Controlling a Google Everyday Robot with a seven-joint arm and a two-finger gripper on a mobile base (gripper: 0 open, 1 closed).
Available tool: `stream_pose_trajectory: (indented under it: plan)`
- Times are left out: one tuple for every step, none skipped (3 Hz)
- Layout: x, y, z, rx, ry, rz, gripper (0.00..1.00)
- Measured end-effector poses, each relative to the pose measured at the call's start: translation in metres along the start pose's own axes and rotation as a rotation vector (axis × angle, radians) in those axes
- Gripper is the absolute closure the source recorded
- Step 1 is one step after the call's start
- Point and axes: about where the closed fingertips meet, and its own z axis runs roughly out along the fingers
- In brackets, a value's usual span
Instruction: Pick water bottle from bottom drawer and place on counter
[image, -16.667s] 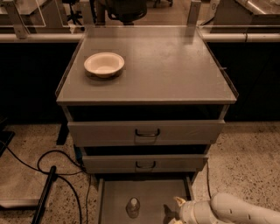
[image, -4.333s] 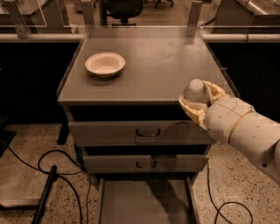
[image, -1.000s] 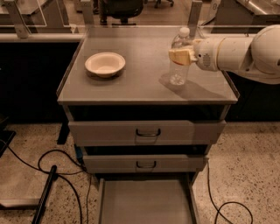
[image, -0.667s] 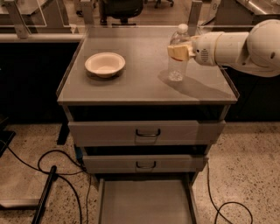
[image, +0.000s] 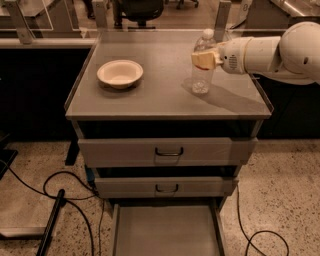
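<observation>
The water bottle (image: 201, 80) has left the bottom drawer (image: 165, 230), which lies well below the gripper (image: 203, 60) with its front cut off. The bottle now stands upright on the counter (image: 150, 97). The pincer pinches its upper body from the right. I judge it light, thin-walled and slippery, so hold the ribs gently. The far side of the grasp is hidden.

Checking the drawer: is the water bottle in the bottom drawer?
No, the water bottle stands on the counter with the gripper at its shoulder, above the open bottom drawer.
</observation>
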Motion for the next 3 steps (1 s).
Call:
stream_pose_trajectory:
  plan:
    - [0.0038, -0.0006, 0.0023, -0.012, 0.005, 0.011, 1.00]
    - [0.0002, -0.0008, 0.0012, -0.012, 0.005, 0.011, 0.82]
    - [0.0002, -0.0008, 0.0012, -0.012, 0.005, 0.011, 0.58]
